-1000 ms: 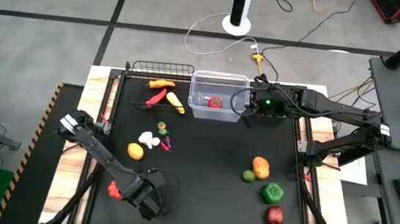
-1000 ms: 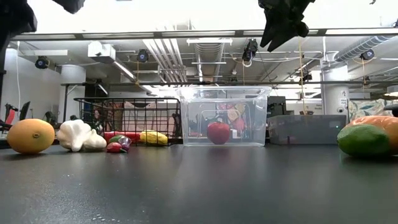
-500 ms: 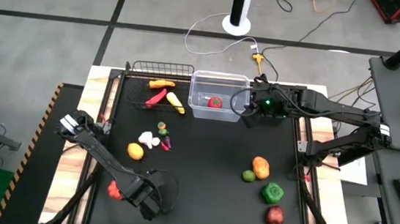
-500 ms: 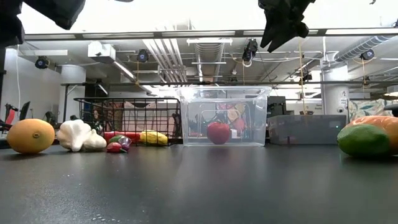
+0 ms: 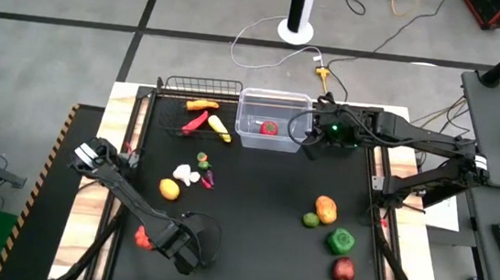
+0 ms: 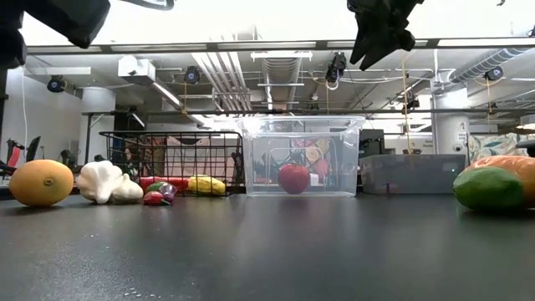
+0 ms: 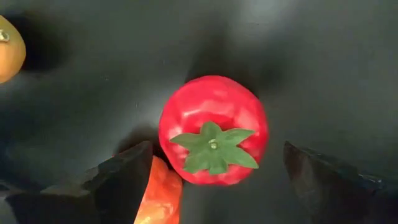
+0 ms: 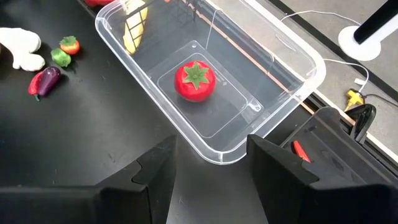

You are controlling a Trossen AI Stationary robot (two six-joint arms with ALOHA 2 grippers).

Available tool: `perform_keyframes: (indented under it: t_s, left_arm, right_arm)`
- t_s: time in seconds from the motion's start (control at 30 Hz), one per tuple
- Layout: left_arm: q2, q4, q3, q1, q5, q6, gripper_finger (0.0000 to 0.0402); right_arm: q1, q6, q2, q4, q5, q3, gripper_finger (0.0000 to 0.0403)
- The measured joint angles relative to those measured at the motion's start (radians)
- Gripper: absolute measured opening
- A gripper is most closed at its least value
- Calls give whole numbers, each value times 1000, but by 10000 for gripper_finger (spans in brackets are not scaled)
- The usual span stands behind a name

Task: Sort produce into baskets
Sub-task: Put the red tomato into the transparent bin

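Left wrist view: tomato (image 7: pixel 213 129) between open left pincer (image 7: pixel 217 180) fingers.

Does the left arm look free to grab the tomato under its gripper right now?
Probably yes. The left gripper is open and hangs above the tomato, one finger on each side. An orange piece lies against the tomato by one finger and might get pinched too.

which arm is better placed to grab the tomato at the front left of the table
Left. The left gripper is open, hovering directly over that tomato, fingers either side. The right gripper is far off beside the clear bin.
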State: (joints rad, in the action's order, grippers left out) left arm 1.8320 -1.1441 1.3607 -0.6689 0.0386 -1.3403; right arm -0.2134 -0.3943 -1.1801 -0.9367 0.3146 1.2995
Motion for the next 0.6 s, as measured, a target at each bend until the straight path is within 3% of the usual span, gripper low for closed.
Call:
perform_keyframes:
  t_s: [0.6]
  left_arm:
    - [-11,101,-96,0,-29,9,343]
  right_arm:
    - [0,-7,0,0,0,0,185]
